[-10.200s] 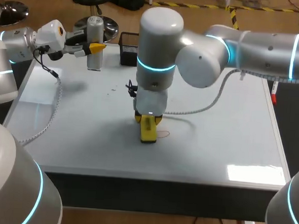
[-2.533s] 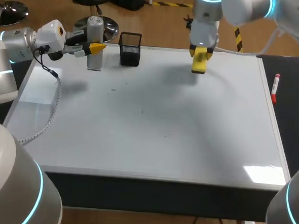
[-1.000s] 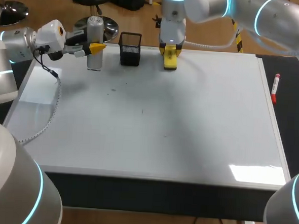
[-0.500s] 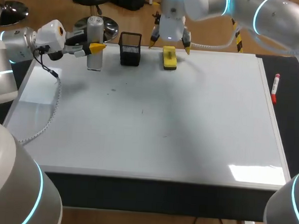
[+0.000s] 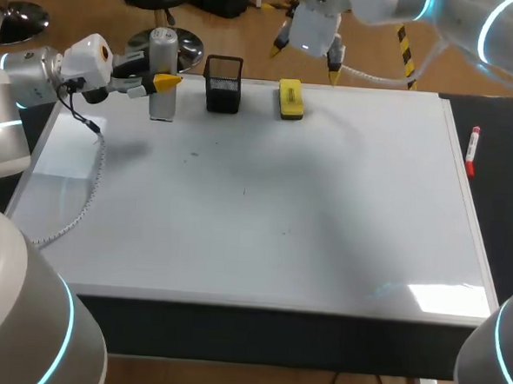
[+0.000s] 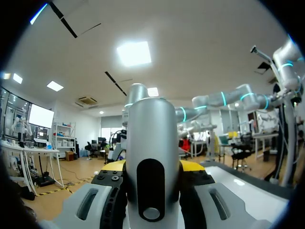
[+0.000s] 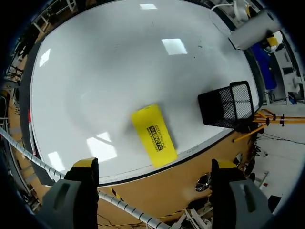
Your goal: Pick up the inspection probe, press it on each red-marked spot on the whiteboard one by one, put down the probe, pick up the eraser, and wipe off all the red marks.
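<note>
1. Probe (image 5: 164,51): smooth silver cylinder, upright at the far left of the surface (image 5: 262,236), clamped in the left hand (image 5: 162,83); hides most of its yellow tips in the left wrist view.
2. Eraser (image 5: 290,99): flat yellow block, far edge; right hand (image 5: 304,63) above, fingers apart.
3. Black mesh basket (image 5: 223,84) between probe and eraser.
4. Specks on the glossy white surface, unreadable.
</note>
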You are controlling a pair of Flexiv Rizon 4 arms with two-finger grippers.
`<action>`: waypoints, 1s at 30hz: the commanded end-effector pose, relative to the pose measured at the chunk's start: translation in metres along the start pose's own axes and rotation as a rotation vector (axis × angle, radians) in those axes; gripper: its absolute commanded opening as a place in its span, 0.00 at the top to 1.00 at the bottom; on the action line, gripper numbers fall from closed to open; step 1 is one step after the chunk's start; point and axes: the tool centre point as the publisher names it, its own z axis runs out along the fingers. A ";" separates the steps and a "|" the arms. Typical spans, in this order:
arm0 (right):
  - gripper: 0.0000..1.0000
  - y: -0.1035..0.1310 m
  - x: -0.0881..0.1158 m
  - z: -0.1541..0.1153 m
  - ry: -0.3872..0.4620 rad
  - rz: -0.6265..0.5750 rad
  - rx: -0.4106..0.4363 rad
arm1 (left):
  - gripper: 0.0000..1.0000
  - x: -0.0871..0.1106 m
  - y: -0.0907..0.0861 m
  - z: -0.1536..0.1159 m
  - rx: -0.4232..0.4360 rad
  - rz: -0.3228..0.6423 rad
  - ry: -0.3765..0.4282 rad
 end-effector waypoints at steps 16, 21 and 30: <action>0.00 -0.003 0.075 -0.124 -0.157 0.319 -0.006 | 1.00 0.000 -0.001 0.000 -0.001 0.000 0.000; 0.00 -0.009 0.093 -0.130 -0.208 0.379 -0.034 | 1.00 0.000 -0.001 0.000 -0.001 0.000 0.000; 0.00 -0.022 0.118 -0.146 -0.302 0.477 -0.131 | 1.00 0.000 -0.001 0.000 -0.001 0.000 0.000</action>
